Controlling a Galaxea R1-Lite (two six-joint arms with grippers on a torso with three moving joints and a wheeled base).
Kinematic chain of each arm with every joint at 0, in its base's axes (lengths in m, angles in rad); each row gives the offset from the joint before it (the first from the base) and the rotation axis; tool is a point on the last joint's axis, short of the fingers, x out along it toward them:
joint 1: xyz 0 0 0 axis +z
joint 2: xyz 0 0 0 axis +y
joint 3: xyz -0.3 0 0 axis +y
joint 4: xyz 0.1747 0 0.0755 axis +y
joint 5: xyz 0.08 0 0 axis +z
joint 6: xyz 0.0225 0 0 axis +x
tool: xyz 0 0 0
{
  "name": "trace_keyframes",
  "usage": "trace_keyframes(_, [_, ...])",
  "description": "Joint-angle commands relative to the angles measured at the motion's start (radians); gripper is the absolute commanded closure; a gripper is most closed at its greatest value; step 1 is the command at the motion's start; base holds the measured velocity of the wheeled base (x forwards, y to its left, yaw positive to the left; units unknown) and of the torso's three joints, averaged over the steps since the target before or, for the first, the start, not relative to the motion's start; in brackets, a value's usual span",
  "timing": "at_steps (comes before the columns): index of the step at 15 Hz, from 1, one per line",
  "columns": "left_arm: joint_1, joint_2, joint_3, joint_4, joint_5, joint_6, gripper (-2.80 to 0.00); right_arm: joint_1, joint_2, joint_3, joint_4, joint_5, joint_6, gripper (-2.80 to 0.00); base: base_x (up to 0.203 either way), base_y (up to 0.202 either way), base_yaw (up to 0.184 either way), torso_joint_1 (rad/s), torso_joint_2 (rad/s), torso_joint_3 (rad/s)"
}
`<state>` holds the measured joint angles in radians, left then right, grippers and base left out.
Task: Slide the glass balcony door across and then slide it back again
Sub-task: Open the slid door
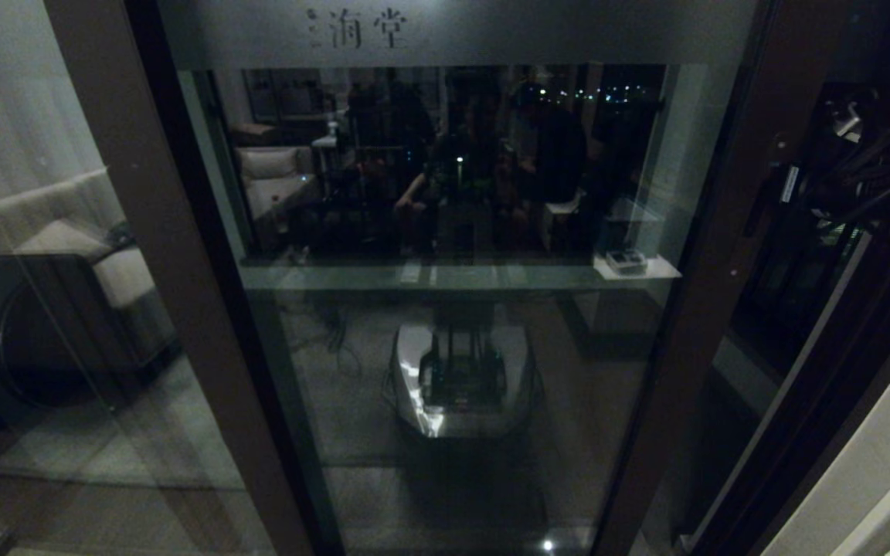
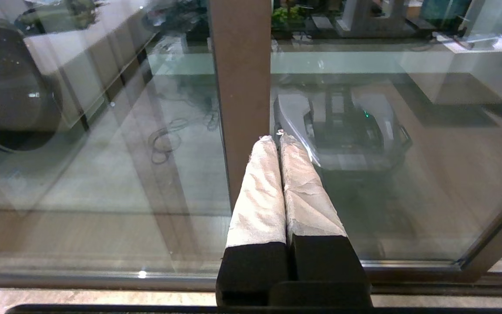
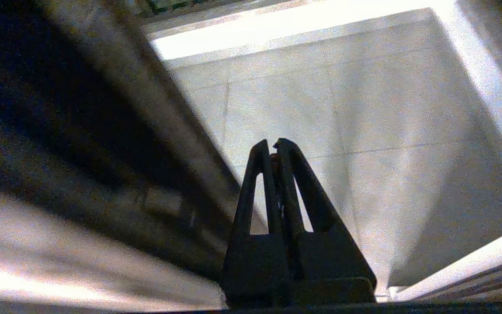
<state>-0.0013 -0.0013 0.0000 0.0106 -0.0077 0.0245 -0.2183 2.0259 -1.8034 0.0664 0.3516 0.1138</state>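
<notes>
- Low in the middle of the left wrist view, the left gripper point(image 2: 276, 138) has its two cloth-wrapped fingers point(image 2: 259, 192) pressed together with nothing between them.
- Their tips sit at the lower part of a brown upright frame bar point(image 2: 240, 87) of the glass; whether they touch it cannot be told.
- Beyond the fingers, the clear pane reflects the robot's own base point(image 2: 342, 131), and a bottom rail point(image 2: 103, 279) runs along the lower edge of that view.
- Low in the middle of the right wrist view, the right gripper point(image 3: 273, 152) shows dark fingers point(image 3: 296, 187) closed together, holding nothing.
- Ahead of it lies a pale tiled floor point(image 3: 342, 109) bordered by bright strips, with a dark slanted frame member point(image 3: 155, 109) running down the left half of that view.
- Neither gripper can be made out clearly in the head view; dark arm parts and cables point(image 1: 870, 177) crowd the upper right of the frame.
- Filling the centre of the head view, the glass balcony door point(image 1: 453, 324) stands as a tall clear panel between two dark brown stiles.
- Its right stile point(image 1: 723, 255) slants from upper right to lower centre and carries small silver screws.
- A frosted band with characters point(image 1: 368, 29) crosses the top of the pane.
- To the left of the frame, a second glass panel point(image 1: 51, 309) shows a round dark appliance front point(image 1: 5, 340) behind it.
</notes>
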Motion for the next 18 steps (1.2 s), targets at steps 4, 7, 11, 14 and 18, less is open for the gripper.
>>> trace_keyframes(4, [0.000, 0.000, 0.000, 0.000, 0.000, 0.000, 0.00, -0.004, -0.079, 0.088, -0.030, 0.030, 0.000, 0.00, 0.000, 0.000, 0.000, 0.000, 0.00, 0.000])
trace_keyframes(7, [0.000, 0.000, 0.000, 0.000, 0.000, 0.000, 0.00, -0.003, -0.087, 0.102, -0.059, 0.038, 0.005, 0.00, 0.000, 0.000, 0.000, 0.000, 0.00, 0.000])
trace_keyframes(11, [0.000, 0.000, 0.000, 0.000, 0.000, 0.000, 0.00, -0.004, -0.079, 0.093, -0.059, 0.079, 0.035, 0.00, 0.000, 0.000, 0.000, 0.000, 0.00, 0.000])
trace_keyframes(14, [0.000, 0.000, 0.000, 0.000, 0.000, 0.001, 0.00, 0.001, -0.079, 0.095, -0.059, 0.081, 0.035, 0.00, 0.000, 0.000, 0.000, 0.000, 0.00, 0.000])
trace_keyframes(18, [0.000, 0.000, 0.000, 0.000, 0.000, 0.000, 0.00, 0.020, -0.082, 0.095, -0.059, 0.081, 0.035, 0.00, 0.000, 0.000, 0.000, 0.000, 0.00, 0.000])
